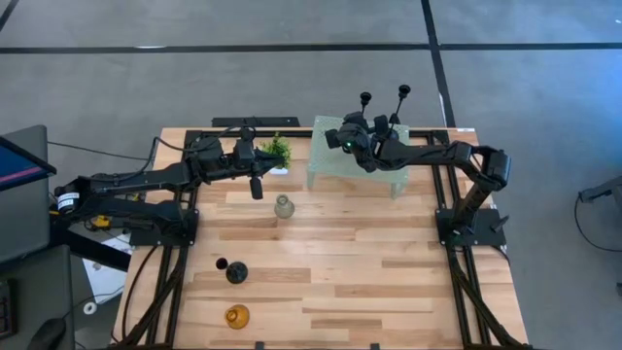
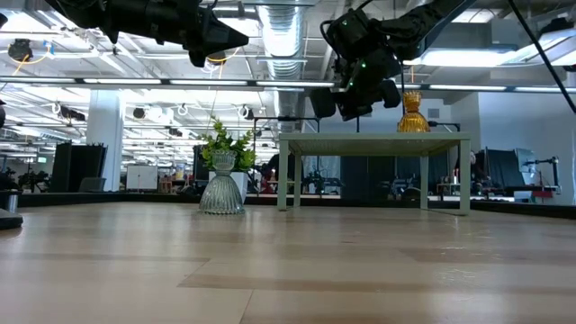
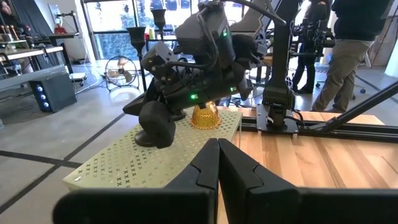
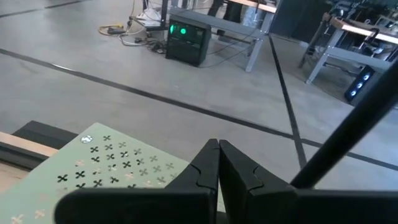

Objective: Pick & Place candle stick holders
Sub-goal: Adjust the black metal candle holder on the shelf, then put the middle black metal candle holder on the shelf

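Amber candle stick holder [image 2: 412,112] — unlabelled

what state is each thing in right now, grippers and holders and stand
left gripper: shut, empty, raised above the table beside the potted plant
right gripper: shut, empty, above the mesh stand
amber holder: upright on the stand
clear-grey holder: upright on the table
second amber holder: on the table near the front edge
black holder: on the table
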You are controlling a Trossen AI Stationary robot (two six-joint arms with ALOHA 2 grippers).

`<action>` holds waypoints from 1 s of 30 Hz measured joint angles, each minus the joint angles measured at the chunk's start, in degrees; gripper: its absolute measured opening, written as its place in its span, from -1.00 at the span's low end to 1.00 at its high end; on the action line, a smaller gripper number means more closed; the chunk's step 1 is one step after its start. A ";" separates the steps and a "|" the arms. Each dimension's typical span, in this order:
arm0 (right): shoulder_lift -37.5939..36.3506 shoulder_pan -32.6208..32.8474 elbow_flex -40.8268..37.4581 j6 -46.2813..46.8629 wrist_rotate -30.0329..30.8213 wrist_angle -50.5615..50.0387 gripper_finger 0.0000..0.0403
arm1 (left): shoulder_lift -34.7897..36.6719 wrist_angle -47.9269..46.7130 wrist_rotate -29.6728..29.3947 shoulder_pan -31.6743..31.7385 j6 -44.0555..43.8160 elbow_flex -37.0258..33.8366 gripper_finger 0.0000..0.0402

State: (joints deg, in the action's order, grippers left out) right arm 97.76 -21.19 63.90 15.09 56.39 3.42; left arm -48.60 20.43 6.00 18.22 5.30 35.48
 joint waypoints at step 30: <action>-3.96 2.34 0.07 -6.74 -15.39 6.27 -1.00 | 0.00 -0.05 0.00 0.02 0.00 0.00 -0.98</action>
State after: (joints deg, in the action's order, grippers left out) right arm 93.80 -18.85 63.96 8.35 40.99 9.70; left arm -48.60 20.38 6.00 18.24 5.30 35.48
